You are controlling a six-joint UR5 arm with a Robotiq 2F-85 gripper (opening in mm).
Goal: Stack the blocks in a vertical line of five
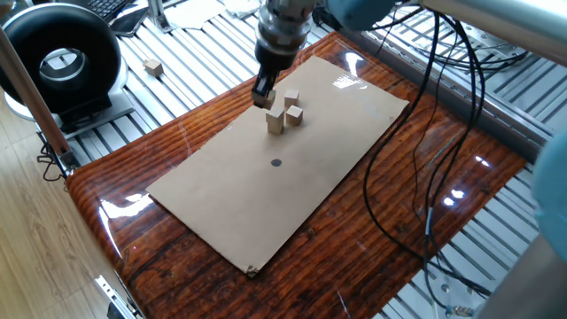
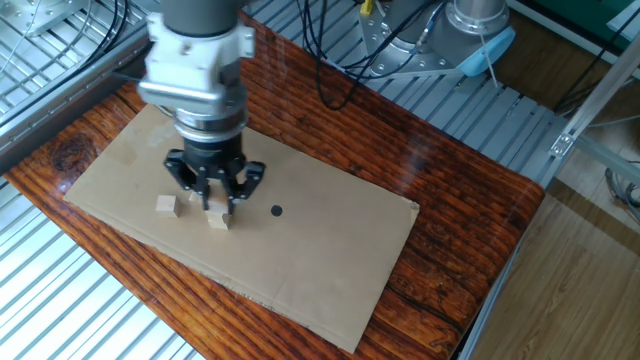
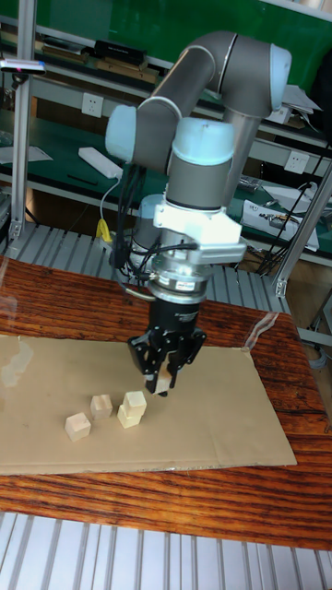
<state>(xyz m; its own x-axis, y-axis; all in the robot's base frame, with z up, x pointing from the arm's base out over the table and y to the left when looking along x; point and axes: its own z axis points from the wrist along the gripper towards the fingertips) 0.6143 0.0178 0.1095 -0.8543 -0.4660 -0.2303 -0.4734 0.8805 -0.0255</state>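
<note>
The tool is clenched on a block, which shows pale between the fingertips in the tall fixed view. It hangs clear above the cardboard, near the other blocks at the far end of the sheet.

Below and just to one side stands a stack that looks two blocks high, its upper cube sitting a little askew on the lower. Two loose blocks, one just beside the stack and another a little further out, lie flat on the cardboard. The dark spot lies bare, well apart from them. The cardboard rests on the glossy wooden desk.

The blocks are plain wood, so I judge them light, stiff and not fragile. They will take a firm squeeze without marking. Their faces look smooth, and being so light, any nudge from a finger would likely slide or topple them. The best hold is on two opposite flat sides, centred and square, with the bottom face left free to land flat.

The slight misalignment in the stack matters: a column this narrow probably forgives little offset, so the held block wants to come down level and centred. The fingers should open without dragging sideways.
</note>
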